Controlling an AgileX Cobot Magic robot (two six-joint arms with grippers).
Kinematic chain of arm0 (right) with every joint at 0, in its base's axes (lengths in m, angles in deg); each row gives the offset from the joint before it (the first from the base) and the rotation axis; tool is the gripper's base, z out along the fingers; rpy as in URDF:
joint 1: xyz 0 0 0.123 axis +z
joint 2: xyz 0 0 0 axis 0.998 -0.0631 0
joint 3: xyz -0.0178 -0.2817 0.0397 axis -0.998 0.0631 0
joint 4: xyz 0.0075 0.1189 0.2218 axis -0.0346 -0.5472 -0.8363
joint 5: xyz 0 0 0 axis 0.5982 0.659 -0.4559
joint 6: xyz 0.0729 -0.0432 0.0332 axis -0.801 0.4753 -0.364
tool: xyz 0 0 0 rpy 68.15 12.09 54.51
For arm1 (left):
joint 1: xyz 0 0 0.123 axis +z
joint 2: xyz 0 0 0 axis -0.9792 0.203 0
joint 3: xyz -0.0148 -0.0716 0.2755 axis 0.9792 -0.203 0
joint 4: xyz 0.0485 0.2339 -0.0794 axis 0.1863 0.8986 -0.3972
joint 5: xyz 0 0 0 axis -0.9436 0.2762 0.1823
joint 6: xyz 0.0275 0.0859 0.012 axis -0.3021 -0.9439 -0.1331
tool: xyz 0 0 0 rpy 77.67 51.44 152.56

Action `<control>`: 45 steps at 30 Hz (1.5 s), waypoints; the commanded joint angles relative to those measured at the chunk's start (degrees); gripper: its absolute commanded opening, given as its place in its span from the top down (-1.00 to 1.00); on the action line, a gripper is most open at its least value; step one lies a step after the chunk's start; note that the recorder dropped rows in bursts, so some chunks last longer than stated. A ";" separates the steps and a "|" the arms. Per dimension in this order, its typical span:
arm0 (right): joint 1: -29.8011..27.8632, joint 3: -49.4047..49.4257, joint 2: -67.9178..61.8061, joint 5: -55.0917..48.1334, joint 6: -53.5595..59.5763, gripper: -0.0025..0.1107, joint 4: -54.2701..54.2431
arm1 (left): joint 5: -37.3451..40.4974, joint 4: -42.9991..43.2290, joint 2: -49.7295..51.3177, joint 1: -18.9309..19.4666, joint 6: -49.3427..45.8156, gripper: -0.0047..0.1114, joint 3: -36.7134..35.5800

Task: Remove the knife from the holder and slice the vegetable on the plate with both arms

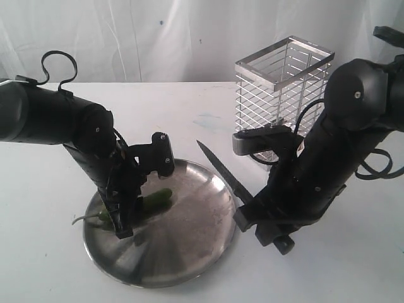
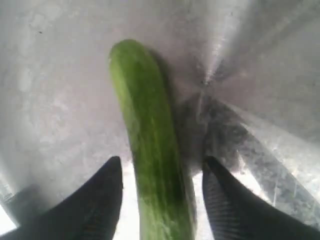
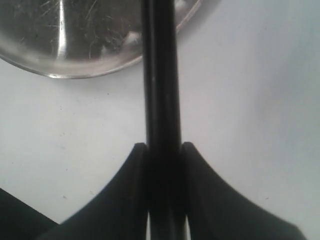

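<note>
the knife is clamped between the closed fingers of the right gripper, its blade carried over the rim of the plate on the side nearest the holder. the vegetable is laid on the plate toward the opposite rim, straddled by the parted fingers of the left gripper, with a thin gap seen at each side.

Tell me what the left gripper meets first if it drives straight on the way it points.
Probably the plate: the left gripper stands open astride the chili, gaps either side, fingertips aimed at the steel beyond. Depth is unclear; the chili may touch first.
</note>
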 commanded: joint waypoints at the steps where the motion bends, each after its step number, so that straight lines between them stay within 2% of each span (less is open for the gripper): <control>1: -0.31 0.21 0.49 -3.08 0.68 0.96 0.24 | -1.00 -0.92 -0.38 0.17 0.28 -0.22 0.15; 5: -0.31 0.21 0.49 -6.08 0.68 0.96 0.50 | -0.59 -0.25 -3.40 0.17 0.28 -0.28 0.15; 9: -0.31 0.10 0.49 -4.91 -0.21 0.96 0.48 | 0.46 -0.25 -9.81 0.17 1.44 -0.28 0.15; 11: -0.31 0.01 0.49 -2.50 -3.14 0.96 0.14 | 1.72 -0.25 -12.25 0.17 2.38 -0.20 0.15; 13: 0.74 -0.57 0.08 -2.47 -3.95 0.96 -0.13 | 1.74 -0.25 -14.34 0.50 4.70 0.12 0.15; 15: 2.70 -2.19 -1.30 -4.05 -5.03 0.96 0.00 | 0.97 -0.25 -16.34 1.07 7.58 0.74 0.15; 16: 3.95 -3.45 -2.17 -4.61 -5.45 0.96 0.39 | 0.51 -0.07 -17.18 1.47 8.68 0.90 0.15; 21: 8.24 -11.14 -8.07 -4.32 -12.59 0.96 5.76 | -2.67 -1.39 -18.38 6.25 22.62 0.92 -0.51; 23: 9.03 -14.10 -11.04 -5.58 -14.63 0.96 6.77 | -6.13 -6.27 -18.00 8.79 22.96 0.92 -2.32; 27: 10.64 -16.44 -14.11 -5.00 -16.79 0.96 7.09 | -16.82 -25.83 -16.92 13.22 15.51 0.92 -7.51; 30: 11.86 -16.47 -14.87 -1.74 -20.85 0.96 9.35 | -20.61 -39.44 -15.73 13.83 7.50 0.92 -8.84; 34: 13.85 -16.47 -14.87 -0.20 -25.61 0.96 13.33 | -21.23 -47.19 -14.91 13.83 7.18 0.92 -8.93; 37: 15.36 -16.47 -14.46 -0.83 -26.16 0.96 14.26 | -19.15 -48.56 -15.01 13.83 8.83 0.92 -8.93; 39: 15.65 -16.47 -14.23 -1.90 -26.16 0.96 14.26 | -16.48 -46.23 -15.13 13.83 5.78 0.92 -8.93; 42: 15.76 -16.47 -14.23 -3.46 -25.72 0.96 15.31 | -6.33 -42.76 -15.22 13.83 1.14 0.92 -8.93; 45: 15.76 -16.47 -14.23 -3.57 -25.72 0.96 15.44 | 7.79 -41.33 -15.22 13.83 4.77 0.92 -6.65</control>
